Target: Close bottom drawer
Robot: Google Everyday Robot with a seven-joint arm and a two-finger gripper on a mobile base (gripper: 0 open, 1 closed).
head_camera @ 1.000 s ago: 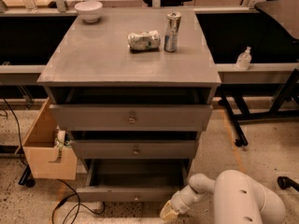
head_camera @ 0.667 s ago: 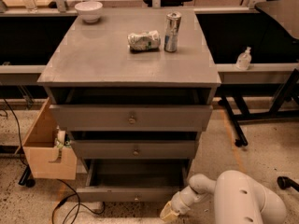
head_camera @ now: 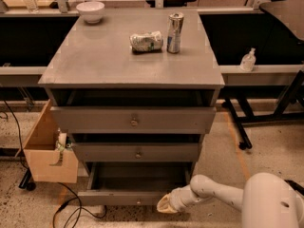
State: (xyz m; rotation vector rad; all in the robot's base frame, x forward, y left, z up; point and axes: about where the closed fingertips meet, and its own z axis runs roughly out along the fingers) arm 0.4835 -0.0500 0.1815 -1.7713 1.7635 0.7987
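Whether the gripper point(head_camera: 164, 204) stood open or shut could not be told. Its pale tip sat low at the cabinet's foot, against or just beside the front panel of the bottom drawer point(head_camera: 116, 197).

Camera view: the bottom drawer hung pulled out toward the camera, its shallow grey tray exposed beneath the middle drawer point(head_camera: 137, 152) and the top drawer point(head_camera: 133, 120), both of which also stood slightly proud of the frame. The white arm point(head_camera: 223, 194) reached in from the lower right. The gripper met the panel to the right of its small round knob point(head_camera: 137, 201), so the drawer lay behind the tip, farther from the camera. The panel ran left to right, while its travel ran straight back into the cabinet (an off-centre push might skew it on its runners).

On the grey cabinet top point(head_camera: 95, 61) stood a white bowl point(head_camera: 90, 11), a crushed can point(head_camera: 146, 41) and an upright can point(head_camera: 175, 26). A cardboard box point(head_camera: 47, 151) hung at the cabinet's left side.
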